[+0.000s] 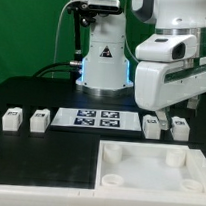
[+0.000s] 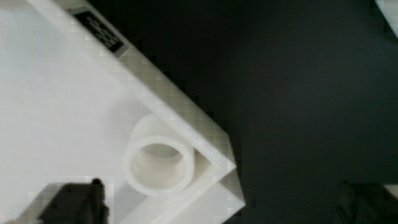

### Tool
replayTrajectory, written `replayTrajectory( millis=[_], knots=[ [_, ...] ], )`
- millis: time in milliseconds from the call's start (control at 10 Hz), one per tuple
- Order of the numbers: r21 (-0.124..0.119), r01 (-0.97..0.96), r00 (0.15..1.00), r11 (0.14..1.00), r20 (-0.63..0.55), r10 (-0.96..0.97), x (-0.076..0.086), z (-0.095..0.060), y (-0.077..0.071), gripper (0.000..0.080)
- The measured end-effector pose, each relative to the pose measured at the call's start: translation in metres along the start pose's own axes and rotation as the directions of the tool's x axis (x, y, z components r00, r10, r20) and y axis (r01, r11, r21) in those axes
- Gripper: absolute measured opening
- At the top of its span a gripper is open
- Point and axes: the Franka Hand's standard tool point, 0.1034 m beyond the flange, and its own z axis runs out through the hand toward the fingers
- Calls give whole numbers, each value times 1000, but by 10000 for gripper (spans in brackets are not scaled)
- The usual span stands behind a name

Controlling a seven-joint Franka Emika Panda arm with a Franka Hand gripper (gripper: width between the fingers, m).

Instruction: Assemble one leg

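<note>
Tool (image 1: 163, 118) hangs wide-spread near tray (image 1: 137, 150) corner; leg (image 1: 151, 125) just beside.

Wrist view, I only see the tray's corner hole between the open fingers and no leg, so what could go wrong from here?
1. The gripper is open and empty, and the wrist view looks at the tray and its corner hole, not a leg; lowering now might strike the tray rim.
2. In the exterior view the nearest leg and its neighbour stand close together; a finger coming down between them could tip one.
</note>
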Motion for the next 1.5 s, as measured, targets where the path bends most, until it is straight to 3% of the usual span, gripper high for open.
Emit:
replayTrajectory(
  millis=[100, 300, 400, 500, 800, 900, 1000, 1200, 1400, 1500],
  knots=[
    [5, -108, 994, 994, 3, 108, 0, 0, -3, 649],
    [18, -346, 938, 938, 40, 345, 0, -3, -25, 649],
    [21, -476, 879, 879, 42, 475, 0, 0, -30, 649],
    [23, -535, 844, 844, 49, 534, -4, 4, -33, 649],
    [24, -493, 868, 870, 79, 490, -4, 3, -32, 649],
    [24, -493, 865, 870, 125, 487, -7, 3, -34, 649],
    [23, -499, 843, 866, 245, 479, -14, 3, -39, 649],
    [-1, -578, 715, 816, 481, 507, -17, 7, -51, 649],
    [-6, -606, 600, 796, 653, 462, -22, 9, -58, 649],
    [-2, -602, 585, 799, 680, 442, -18, 15, -60, 649]
  ],
)
